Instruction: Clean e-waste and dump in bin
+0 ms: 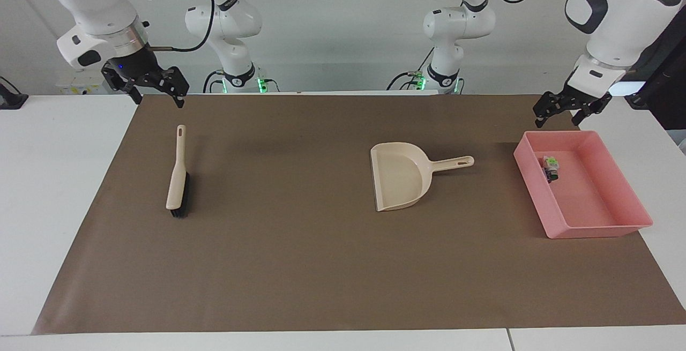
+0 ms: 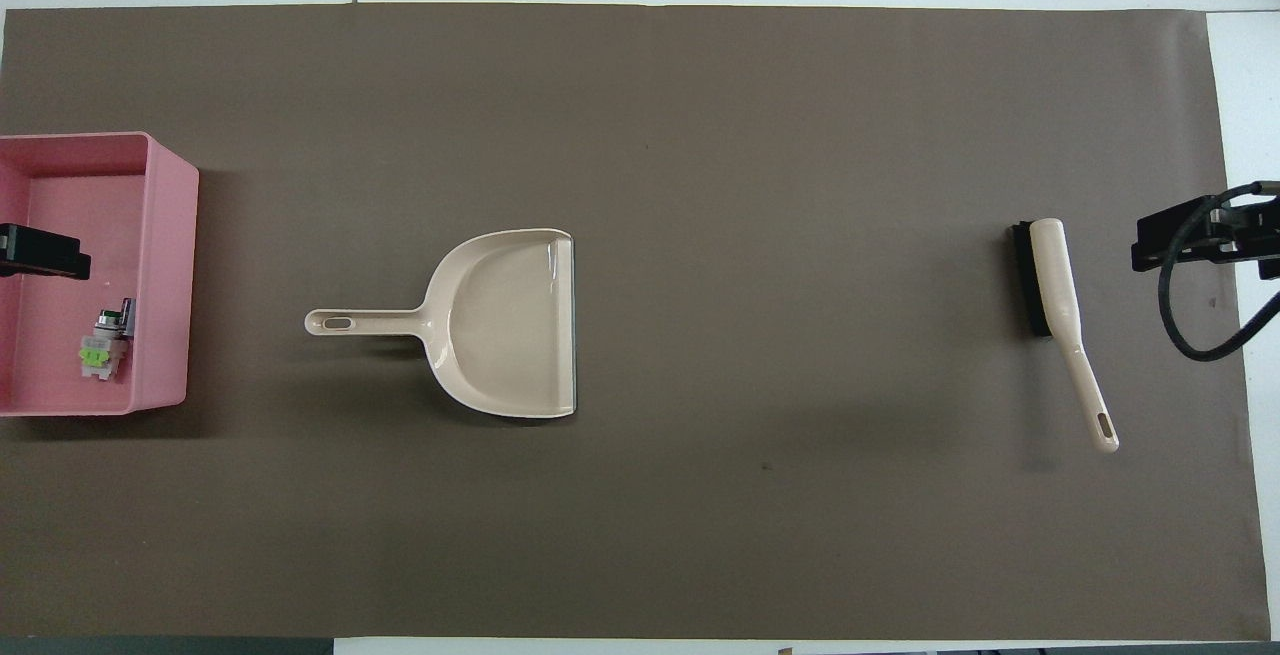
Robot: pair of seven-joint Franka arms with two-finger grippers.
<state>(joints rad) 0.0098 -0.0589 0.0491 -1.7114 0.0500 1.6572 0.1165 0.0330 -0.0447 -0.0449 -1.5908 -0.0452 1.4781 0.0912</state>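
A: While the e-waste (image 1: 550,167) lies inside the bin (image 1: 616,229), against the wall nearest the dustpan (image 1: 399,177), what could go wrong?

B: Little, I judge. The left end effector (image 1: 571,109) hangs empty with fingers spread, high above the bin. A low pass could clip a wall and spill the pieces.

A: And the right end effector (image 1: 154,87)?

B: Also spread and empty, raised over the mat edge close to the brush (image 1: 177,179) handle. It waits. Dropping carelessly, it might knock the brush.

A: The dustpan?

B: Empty, mid-mat, well apart from both.
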